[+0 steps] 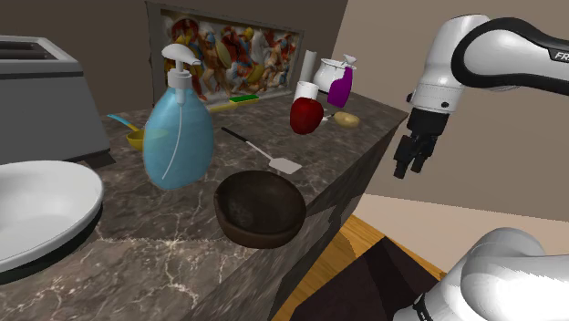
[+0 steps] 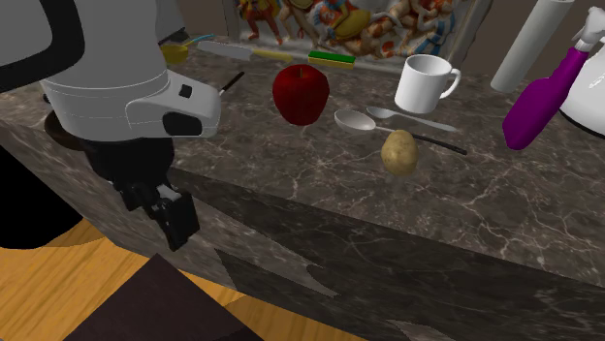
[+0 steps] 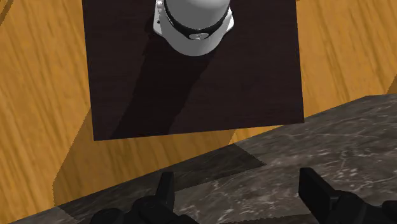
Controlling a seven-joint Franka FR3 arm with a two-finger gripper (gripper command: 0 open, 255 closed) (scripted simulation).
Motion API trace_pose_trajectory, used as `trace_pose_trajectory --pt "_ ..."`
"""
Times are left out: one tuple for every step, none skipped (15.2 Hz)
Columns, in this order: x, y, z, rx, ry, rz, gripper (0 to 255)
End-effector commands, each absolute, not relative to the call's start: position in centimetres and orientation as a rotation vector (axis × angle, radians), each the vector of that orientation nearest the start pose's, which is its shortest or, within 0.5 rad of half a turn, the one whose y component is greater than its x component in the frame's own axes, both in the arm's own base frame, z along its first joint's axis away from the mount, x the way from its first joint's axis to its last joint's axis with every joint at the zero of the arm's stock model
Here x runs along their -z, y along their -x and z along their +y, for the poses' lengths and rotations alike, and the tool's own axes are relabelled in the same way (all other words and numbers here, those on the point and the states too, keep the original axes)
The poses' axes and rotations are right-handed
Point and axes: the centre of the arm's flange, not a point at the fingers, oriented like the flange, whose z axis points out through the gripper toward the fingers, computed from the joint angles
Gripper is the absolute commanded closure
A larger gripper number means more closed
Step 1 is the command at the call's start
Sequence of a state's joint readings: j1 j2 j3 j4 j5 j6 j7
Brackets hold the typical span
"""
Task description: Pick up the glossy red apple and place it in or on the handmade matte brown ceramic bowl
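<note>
The red apple [image 2: 301, 94] sits upright on the dark marbled worktop [image 2: 388, 208], free of any grip. A white mug [image 2: 424, 84] stands close to it on the second exterior view's right. A spoon [image 2: 355, 120] lies just beside the apple, and a potato [image 2: 398, 151] lies a little past the spoon.

The brown bowl [image 1: 260, 210] is well apart from the apple. In the shoulder view it rests open side up near the worktop's front edge. A spatula [image 1: 264, 153] with a black handle and pale blade lies between the two. A blue pump bottle [image 1: 179, 128] stands just to the bowl's left in that view. Beyond it, at the left edge, you have a white dish [image 1: 36, 205] and a grey toaster [image 1: 41, 100]. A purple spray bottle [image 1: 340, 89] stands behind the apple and mug.

Your pincer [image 1: 408, 167] hangs off the worktop's side, pointing down, away from the apple and bowl. In the wrist view its two fingers [image 3: 315, 188] stand wide apart with nothing between them, so it is open and empty. Beneath it you see the worktop's edge, the dark stand [image 3: 191, 83] and a wooden floor [image 3: 38, 95].
</note>
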State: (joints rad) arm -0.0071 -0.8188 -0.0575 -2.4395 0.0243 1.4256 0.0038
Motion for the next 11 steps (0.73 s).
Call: trace_pose_trajectory --pt "-55.0 -27.8 -1.9 -0.298 3.056 0.069 0" --pt "-55.0 -28.8 -2.3 -0.266 3.059 0.032 0" --pt "-55.1 -29.7 -2.6 -0.233 3.061 -0.005 0" --pt "-55.2 -30.7 -3.0 -0.201 3.062 -0.042 0" --pt "-55.3 -31.7 -3.3 -0.168 3.062 -0.079 0" --pt "-55.4 -32.7 -3.6 -0.135 3.062 -0.116 0" --pt "-55.5 -33.6 -3.8 -0.103 3.061 -0.153 0" --pt "-55.7 -34.6 -4.1 -0.07 3.059 -0.19 0" --pt "-55.9 -35.6 -4.3 -0.037 3.056 -0.226 0" --pt "-56.1 -36.6 -4.5 -0.005 3.053 -0.263 0" --pt "-56.3 -37.6 -4.6 0.028 3.049 -0.299 0"
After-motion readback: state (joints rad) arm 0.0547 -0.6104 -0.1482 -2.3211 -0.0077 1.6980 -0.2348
